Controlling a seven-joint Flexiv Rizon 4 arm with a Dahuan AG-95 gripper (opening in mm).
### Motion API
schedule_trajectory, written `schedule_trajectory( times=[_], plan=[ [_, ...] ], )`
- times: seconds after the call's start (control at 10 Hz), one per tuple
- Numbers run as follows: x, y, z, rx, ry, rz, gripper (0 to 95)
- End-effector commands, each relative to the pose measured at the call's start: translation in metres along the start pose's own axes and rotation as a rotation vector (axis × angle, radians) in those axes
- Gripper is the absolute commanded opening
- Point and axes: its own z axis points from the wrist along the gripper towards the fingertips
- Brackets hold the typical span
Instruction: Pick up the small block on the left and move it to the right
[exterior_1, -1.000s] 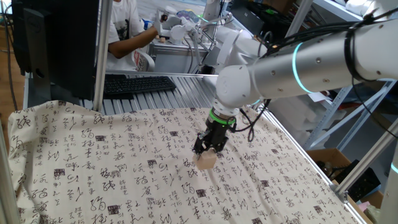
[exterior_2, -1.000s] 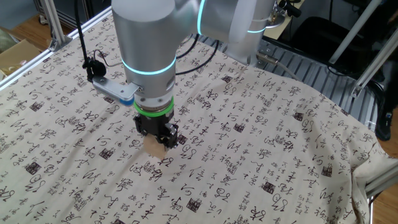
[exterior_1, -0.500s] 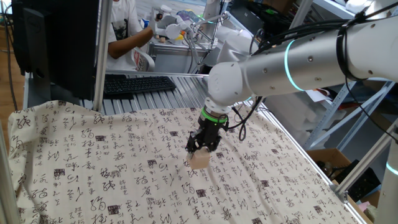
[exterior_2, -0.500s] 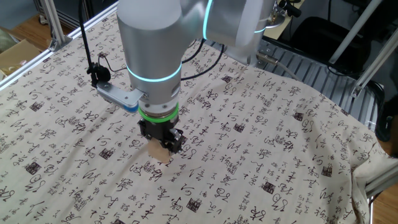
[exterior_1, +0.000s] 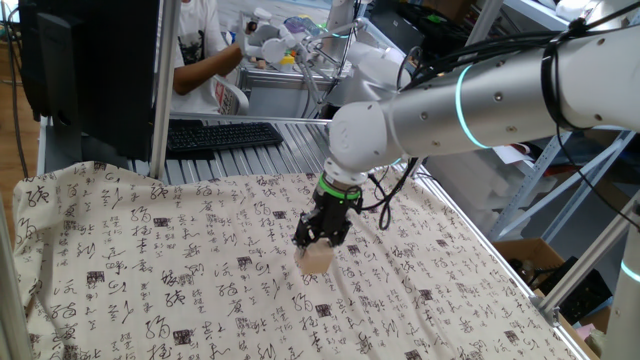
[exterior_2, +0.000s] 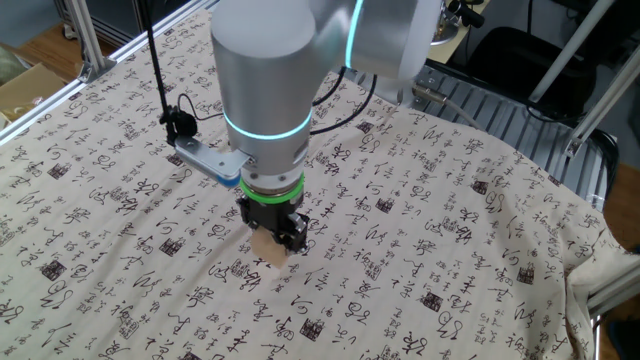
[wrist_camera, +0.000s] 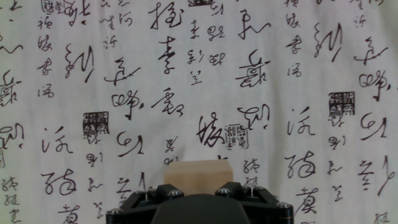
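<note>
The small block (exterior_1: 317, 260) is a plain light tan wooden cube. My black gripper (exterior_1: 318, 248) is shut on it and holds it just above the cloth with calligraphy print. In the other fixed view the block (exterior_2: 271, 251) sticks out below the gripper (exterior_2: 275, 238). In the hand view the block (wrist_camera: 197, 172) shows at the bottom centre, between the black finger bases of the gripper (wrist_camera: 197, 186). The fingertips themselves are hidden.
The printed cloth (exterior_1: 150, 270) covers the table and is wrinkled near the right edge. A keyboard (exterior_1: 220, 134) lies beyond the cloth's far edge. A person (exterior_1: 200, 45) sits behind it. Metal frame posts (exterior_1: 160, 90) stand at the far left.
The gripper has carried the block a short way across the cloth: leftwards in one fixed view, rightwards in the other. The grip has not changed.
</note>
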Motion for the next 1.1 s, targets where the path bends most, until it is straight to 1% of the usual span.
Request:
schedule_trajectory(
  times=[0.1,0.3,1.1],
  plan=[
    [0.001,0.004,0.001,-0.004,0.0,0.008,0.0],
    [0.003,0.011,0.003,-0.01,0.0,0.024,0.0],
    [0.006,0.027,0.012,-0.026,-0.001,0.063,0.0]
  ],
)
